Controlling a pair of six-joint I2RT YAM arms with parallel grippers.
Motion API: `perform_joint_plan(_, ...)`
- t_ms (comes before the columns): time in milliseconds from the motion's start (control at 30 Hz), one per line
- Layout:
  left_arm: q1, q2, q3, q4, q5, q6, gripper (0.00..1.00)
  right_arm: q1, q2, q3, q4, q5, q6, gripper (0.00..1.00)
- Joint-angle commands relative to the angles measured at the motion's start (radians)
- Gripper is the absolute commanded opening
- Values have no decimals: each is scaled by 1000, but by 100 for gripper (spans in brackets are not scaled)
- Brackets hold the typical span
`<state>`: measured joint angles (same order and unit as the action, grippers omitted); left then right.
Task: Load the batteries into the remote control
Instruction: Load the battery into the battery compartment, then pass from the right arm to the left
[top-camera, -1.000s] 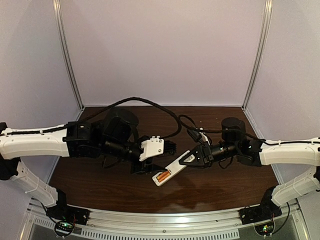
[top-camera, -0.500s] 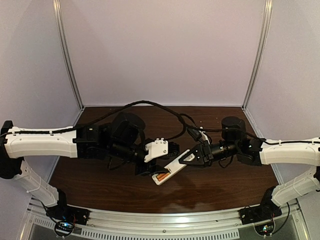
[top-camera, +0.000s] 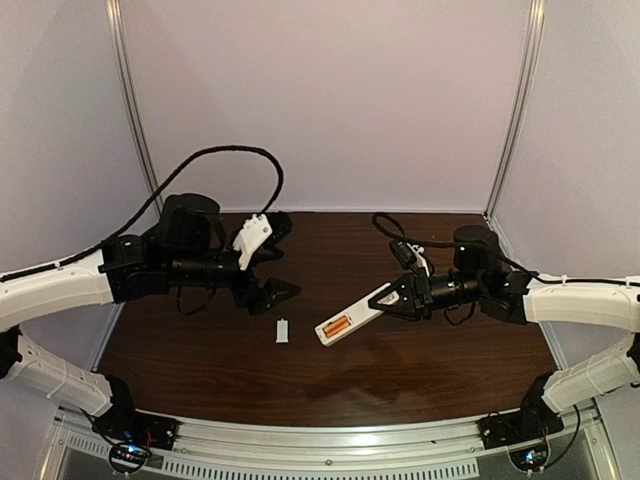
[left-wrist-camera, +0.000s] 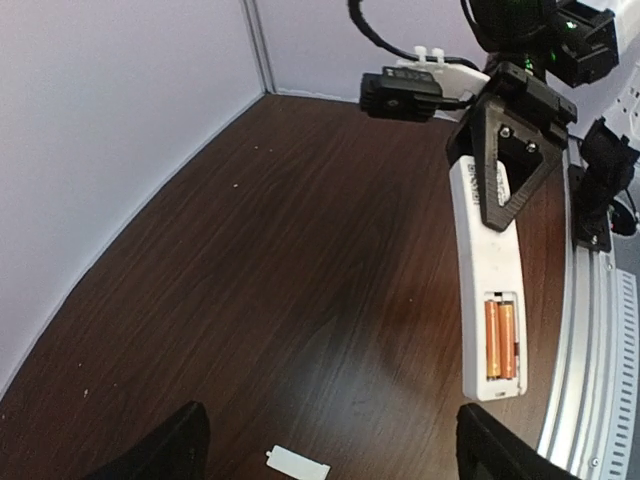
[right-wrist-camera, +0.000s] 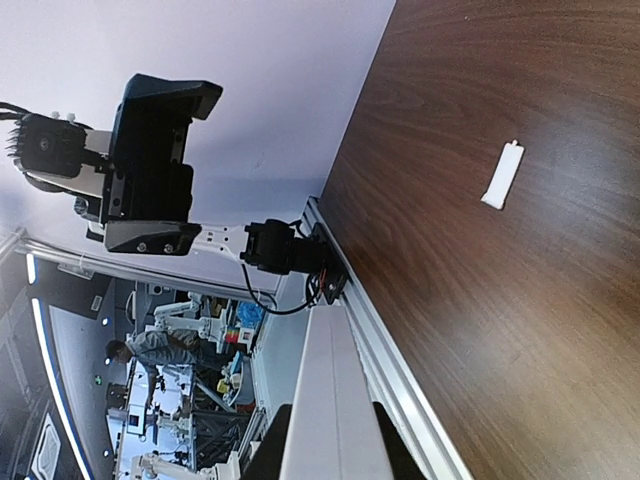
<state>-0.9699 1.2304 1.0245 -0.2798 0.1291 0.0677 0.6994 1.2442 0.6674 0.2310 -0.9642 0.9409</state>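
Note:
The remote control is a slim white handset with its back up, held by its far end just above the table. Two orange batteries lie side by side in its open bay. My right gripper is shut on the remote. In the left wrist view the remote, the batteries and the right gripper show clearly. In the right wrist view the remote runs out between my right gripper's fingers. My left gripper is open and empty, left of the remote and above the table; in its own view the white cover plate shows between the fingers, on the table below.
A small white cover plate lies flat on the dark wood table, left of the remote's near end. It also shows in the left wrist view and the right wrist view. Pale walls enclose three sides. A metal rail runs along the front.
My left gripper has pulled back to the left and up, away from the remote. The cover plate now shows on the table. The right gripper and remote shifted slightly right.

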Motion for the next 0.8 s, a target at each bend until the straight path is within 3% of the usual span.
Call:
perform_joint_plan(0,52,-58,-64,-15,-71,-155,88,-73,-24,-13,-21,6,-54,0)
perform_joint_plan(100,75,-18,-87,-97,-23,-160,80,-111,-20,-18,-34,-6,-78,0)
perform_joint_plan(233,76,122,-80,-217,-21,-163,52,-144,-17,-21,-80,6,-127,0)
perform_joint_plan(367,76,201,-69,-237,-39,-145,44,-154,13,-40,-76,27,-155,0)
perform_joint_plan(500,75,250,-39,-220,-21,-122,47,-154,69,-70,-7,23,-143,0)
perform_joint_plan(633,67,167,-87,-17,101,-142,65,-133,102,-82,65,24,-104,0)
perform_joint_plan(767,-25,176,-46,66,16,-139,77,-107,127,-79,98,47,-69,0)
